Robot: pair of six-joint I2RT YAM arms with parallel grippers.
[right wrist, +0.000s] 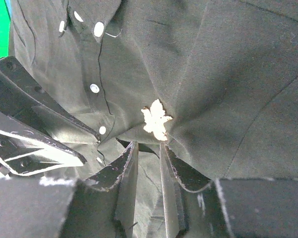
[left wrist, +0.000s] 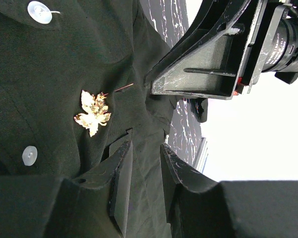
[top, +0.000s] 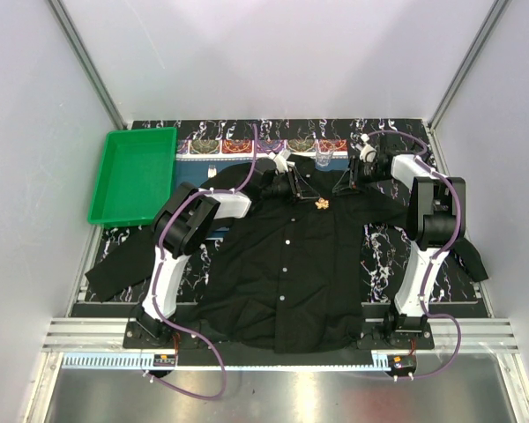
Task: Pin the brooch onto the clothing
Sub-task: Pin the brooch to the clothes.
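Note:
The black shirt [top: 286, 273] lies spread, buttons up, on the table. The golden leaf brooch [top: 322, 204] sits on its chest just below the collar, between my two grippers. My left gripper [top: 301, 189] is left of the brooch and my right gripper [top: 342, 185] is to its right. In the left wrist view the brooch [left wrist: 93, 113] lies left of my left gripper [left wrist: 146, 146], whose jaws are open and hold nothing. In the right wrist view the brooch [right wrist: 156, 119] sits just beyond my right gripper [right wrist: 149, 145], whose jaws are open above the cloth.
A green tray [top: 132, 176] stands at the back left. A patterned placemat [top: 238, 145] and a small clear glass [top: 324, 159] lie behind the collar. The shirt sleeves trail off both sides over the black marbled table cover [top: 381, 251].

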